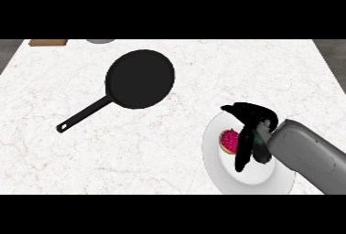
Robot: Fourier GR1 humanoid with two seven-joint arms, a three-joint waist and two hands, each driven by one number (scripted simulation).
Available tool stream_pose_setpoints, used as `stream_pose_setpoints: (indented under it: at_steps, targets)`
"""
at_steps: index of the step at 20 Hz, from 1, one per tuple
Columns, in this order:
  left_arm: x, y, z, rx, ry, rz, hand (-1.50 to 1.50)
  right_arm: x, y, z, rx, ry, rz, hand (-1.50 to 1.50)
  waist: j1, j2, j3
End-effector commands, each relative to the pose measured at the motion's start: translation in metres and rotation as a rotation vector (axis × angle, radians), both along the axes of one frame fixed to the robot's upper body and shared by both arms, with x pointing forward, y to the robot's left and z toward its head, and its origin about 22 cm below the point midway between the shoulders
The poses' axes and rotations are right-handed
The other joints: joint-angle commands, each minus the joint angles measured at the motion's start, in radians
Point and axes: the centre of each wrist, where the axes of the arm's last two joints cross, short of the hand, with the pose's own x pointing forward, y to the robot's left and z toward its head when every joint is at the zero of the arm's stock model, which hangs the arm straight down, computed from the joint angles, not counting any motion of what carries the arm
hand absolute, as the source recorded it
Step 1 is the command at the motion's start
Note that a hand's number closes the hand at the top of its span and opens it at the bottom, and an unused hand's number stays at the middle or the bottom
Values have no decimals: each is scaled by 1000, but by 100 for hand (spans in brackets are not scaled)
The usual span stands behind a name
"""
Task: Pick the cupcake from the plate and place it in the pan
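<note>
Cupcake on plate | right robot hand over it | pan apart

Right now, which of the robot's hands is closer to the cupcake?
Right. The right hand hangs over the plate, right beside the cupcake. The left hand is out of view.

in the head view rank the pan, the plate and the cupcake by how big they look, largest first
1. Plate, though its lower edge is cut off.
2. Pan; counting its handle it may rival the plate.
3. Cupcake, clearly smallest, partly hidden by the right robot hand.
</note>
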Motion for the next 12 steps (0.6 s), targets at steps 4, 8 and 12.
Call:
stream_pose_setpoints:
  at_steps: [4,8,12]
  targets:
    - [88,-17,47,-36,-498,-90,0,-2,11,-18,-89,59,0,-150,-26,-1,-7]
    - [87,-21,44,-48,-492,-84,0,0,14,-19,-82,50,0,-150,-37,-2,-7]
    - [82,-21,38,-58,-486,-82,0,1,17,-27,-95,62,-12,-150,-24,-4,-7]
